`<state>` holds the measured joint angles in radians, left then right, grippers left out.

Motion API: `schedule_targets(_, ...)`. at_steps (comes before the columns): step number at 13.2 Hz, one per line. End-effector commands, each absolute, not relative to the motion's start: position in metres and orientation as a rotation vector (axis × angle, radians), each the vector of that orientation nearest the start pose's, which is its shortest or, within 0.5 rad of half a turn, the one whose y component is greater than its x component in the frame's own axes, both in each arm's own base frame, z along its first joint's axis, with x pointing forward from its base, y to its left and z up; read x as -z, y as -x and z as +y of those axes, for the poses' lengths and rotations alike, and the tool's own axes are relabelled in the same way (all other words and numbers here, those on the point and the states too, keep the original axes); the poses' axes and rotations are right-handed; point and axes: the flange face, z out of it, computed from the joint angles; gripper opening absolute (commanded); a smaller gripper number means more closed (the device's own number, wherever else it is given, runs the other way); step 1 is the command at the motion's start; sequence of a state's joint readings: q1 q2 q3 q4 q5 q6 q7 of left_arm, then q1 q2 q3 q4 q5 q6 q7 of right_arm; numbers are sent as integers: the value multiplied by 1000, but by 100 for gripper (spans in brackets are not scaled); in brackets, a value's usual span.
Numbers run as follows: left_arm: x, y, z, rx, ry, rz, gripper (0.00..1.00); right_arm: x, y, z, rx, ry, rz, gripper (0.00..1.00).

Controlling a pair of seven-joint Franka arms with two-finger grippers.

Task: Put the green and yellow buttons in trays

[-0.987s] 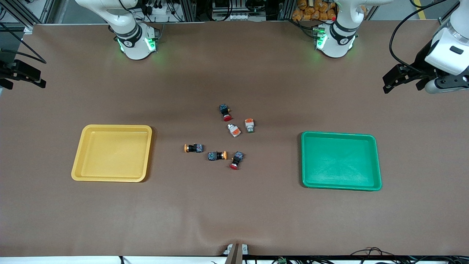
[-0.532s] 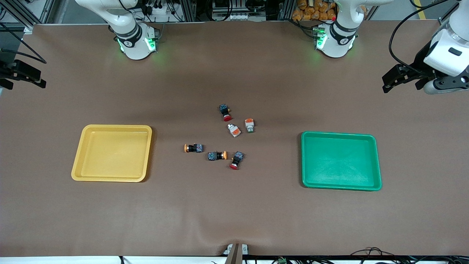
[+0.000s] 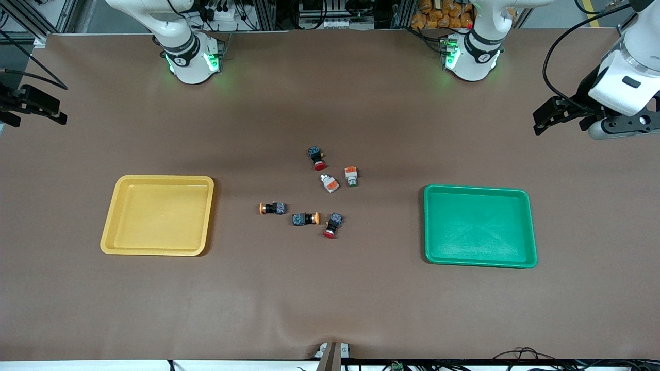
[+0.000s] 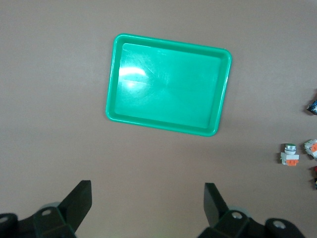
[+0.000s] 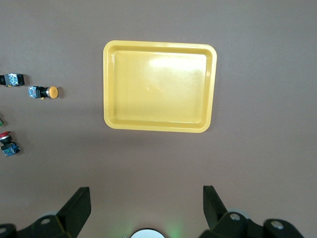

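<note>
In the front view, the yellow tray [image 3: 157,215] lies at the middle left of the frame and the green tray [image 3: 479,225] at the middle right, both with nothing in them. Between them, at the centre of the frame, the switches lie on the brown table [image 3: 330,299].

Two yellow-capped buttons [image 3: 272,208] [image 3: 305,219] lie side by side, low in the cluster. Two white-and-orange buttons [image 3: 329,183] [image 3: 351,175] lie just above them, close to each other. One red-capped switch [image 3: 317,157] is at the top of the cluster, and another red-capped switch [image 3: 332,225] lies just beside the second yellow-capped button.

The left gripper [image 3: 554,113] hangs at the upper right edge of the frame, above the green tray's end of the table, with its fingers [image 4: 79,201] spread wide and holding nothing. The right gripper [image 3: 31,105] hangs at the upper left edge, with its fingers [image 5: 77,206] also released and wide apart.
</note>
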<state>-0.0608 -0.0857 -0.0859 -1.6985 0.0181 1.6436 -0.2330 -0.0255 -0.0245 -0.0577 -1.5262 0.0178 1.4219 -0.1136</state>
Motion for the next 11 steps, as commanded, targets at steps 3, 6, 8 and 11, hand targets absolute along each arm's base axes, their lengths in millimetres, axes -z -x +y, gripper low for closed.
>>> schedule_targets(3, -609, -547, -80, 94, 3135, -131, 100, -641, -531, -47, -123, 3125, -46, 100)
schedule_targets(6, -602, -555, -83, 115, 3139, -126, 100, -617, -550, -55, -187, 3128, -33, 100)
schedule_targets(8, -597, -557, -90, 108, 3138, -111, 100, -589, -571, -63, -230, 3127, -16, 100)
schedule_targets(11, -591, -559, -96, 96, 3139, -99, 100, -539, -590, -87, -361, 3107, 43, 100)
